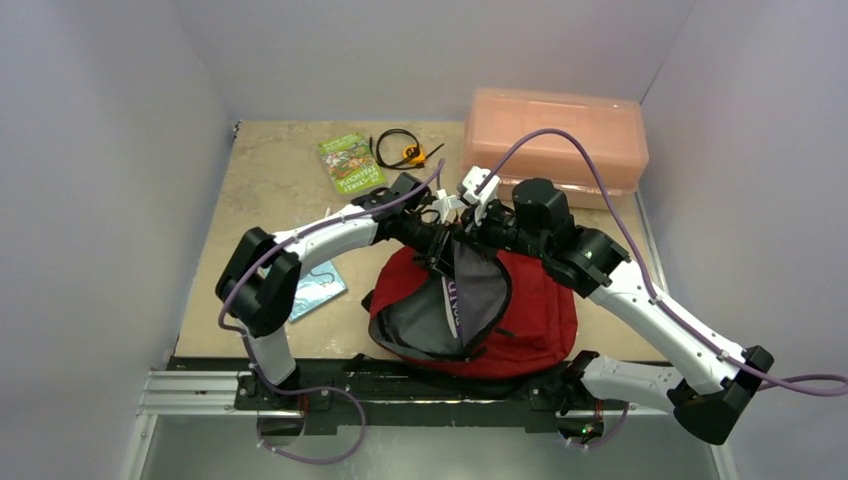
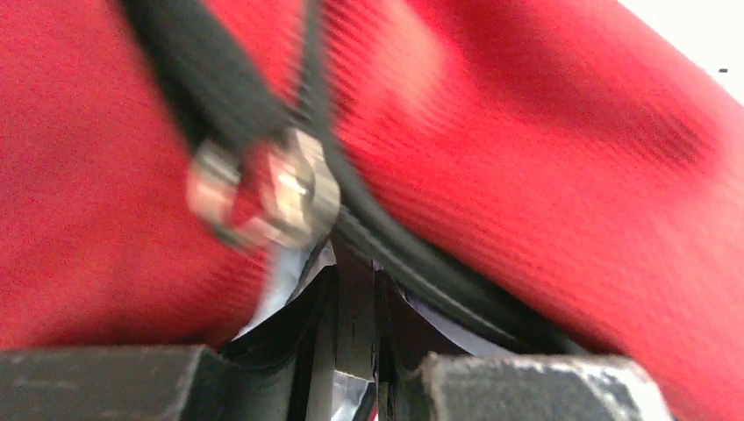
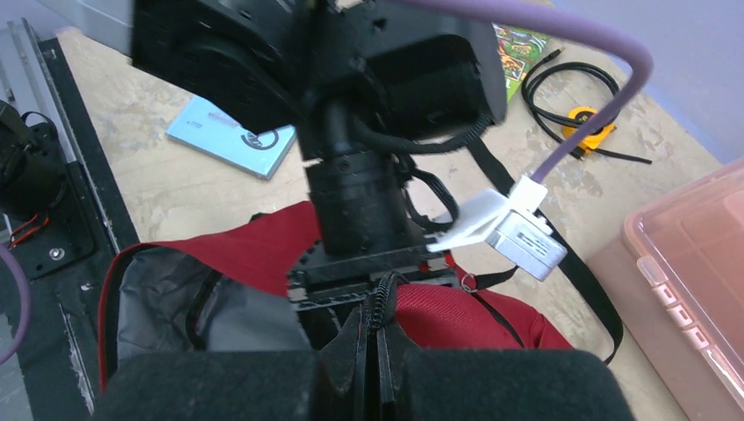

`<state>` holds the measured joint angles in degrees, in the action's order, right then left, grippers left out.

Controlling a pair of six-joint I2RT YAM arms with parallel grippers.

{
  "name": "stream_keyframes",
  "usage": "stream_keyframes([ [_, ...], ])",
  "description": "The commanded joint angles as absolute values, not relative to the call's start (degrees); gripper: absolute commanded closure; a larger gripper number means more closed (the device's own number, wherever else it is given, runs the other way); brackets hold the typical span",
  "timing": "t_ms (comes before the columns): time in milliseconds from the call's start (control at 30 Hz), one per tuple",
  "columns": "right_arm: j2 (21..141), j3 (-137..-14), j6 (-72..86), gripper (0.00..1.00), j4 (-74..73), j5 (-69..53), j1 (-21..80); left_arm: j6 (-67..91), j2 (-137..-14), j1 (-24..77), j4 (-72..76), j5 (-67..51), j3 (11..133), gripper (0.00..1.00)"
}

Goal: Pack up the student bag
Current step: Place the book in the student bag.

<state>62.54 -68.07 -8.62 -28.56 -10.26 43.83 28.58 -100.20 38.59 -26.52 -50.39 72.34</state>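
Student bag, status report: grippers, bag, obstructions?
Left gripper shut on purple-and-white book, putting it into student bag; right gripper shut on the bag at its opening edge. Mouth open, grey lining showing. Green book, cable lie outside; both arms crowd the opening.

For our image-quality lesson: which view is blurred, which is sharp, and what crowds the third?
Left wrist: pressed close to the dark red soft fabric backpack, its cloth and silver metal ring blurred. Top external: evenly lit, sharp. Right wrist: black left arm looms across the top; beige tabletop behind is sharp.
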Motion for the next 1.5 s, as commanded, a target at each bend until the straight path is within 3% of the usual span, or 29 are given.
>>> stream_keyframes([
  [0, 59.65, -67.77, -8.25, 1.0, -22.37, -11.99, 43.94, 33.92, -105.8, 38.92, -18.64, -51.05, 76.58, 1.0],
  [233, 58.29, -66.35, -7.28, 1.0, -22.1, -12.06, 43.94, 36.65, -107.74, 38.85, -20.73, -43.3, 77.91, 0.98],
  [400, 57.37, -64.95, -6.73, 1.0, -21.99, -11.14, 43.95, 33.57, -102.69, 38.68, -26.78, -37.12, 77.63, 0.63],
  [500, 56.96, -64.4, -6.44, 1.0, -22.2, -10.9, 43.89, 31.17, -97.89, 38.28, -31.31, -31.33, 76.17, 0.29],
  [533, 56.81, -64.22, -6.38, 1.0, -22.18, -10.94, 43.92, 30.89, -95.71, 37.85, -32.21, -30.09, 75.4, 0.23],
  [700, 56.51, -64.06, -6.15, 1.0, -21.89, -11.31, 43.9, 31.99, -87.17, 37.05, -35.85, -24.14, 71.1, 0.14],
  [833, 56.94, -64.59, -6.17, 1.0, -22.63, -10.63, 43.9, 38.05, -78.39, 38.46, -34.2, -22.07, 63.84, 0.19],
  [1033, 56.78, -63.61, -6.03, 1.0, -22.33, -10.01, 43.89, 53.65, -67.78, 46.59, -24.0, -13.04, 51.15, 0.38],
  [1167, 57.1, -63.45, -5.89, 1.0, -21.95, -10.27, 43.94, 59.34, -68.52, 51.94, -21.01, -4.36, 48.19, 0.52],
  [1367, 57.06, -63.85, -5.82, 1.0, -22.14, -9.89, 43.88, 58.8, -76.94, 52.82, -17.45, -2.38, 49.56, 0.68],
  [1467, 56.7, -63.15, -4.22, 1.0, -21.4, -7.86, 43.91, 56.83, -73.75, 52.53, -19.31, 1.62, 50.6, 0.67],
])
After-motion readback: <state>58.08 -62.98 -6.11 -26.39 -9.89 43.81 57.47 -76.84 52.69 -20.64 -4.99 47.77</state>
